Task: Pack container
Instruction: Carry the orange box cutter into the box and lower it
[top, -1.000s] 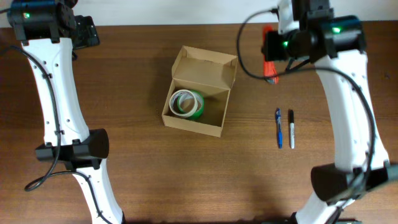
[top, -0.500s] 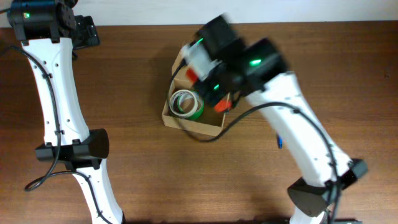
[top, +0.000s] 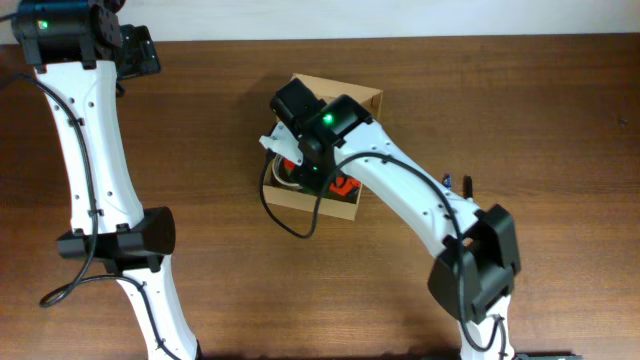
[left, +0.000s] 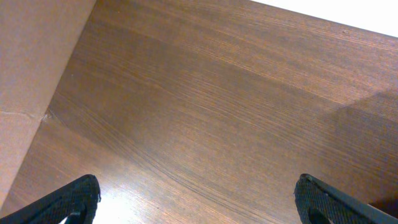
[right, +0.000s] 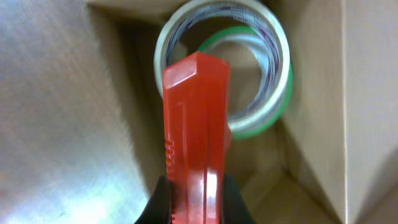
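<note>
The table is dark brown wood with a fine, straight grain. Its finish is smooth and semi-glossy, and in the left wrist view a pale glare lies on it at the lower left of the frame. The box is plain tan cardboard, matt and unprinted, with a soft crease at its folds. Inside it, one tape roll is whitish, translucent and shiny. The green roll under it has a smooth, glossy edge. The red tool is hard glossy plastic with small ridges along its left edge. Both arms wear smooth white plastic shells with black joints. The left gripper has matt black fingers.
</note>
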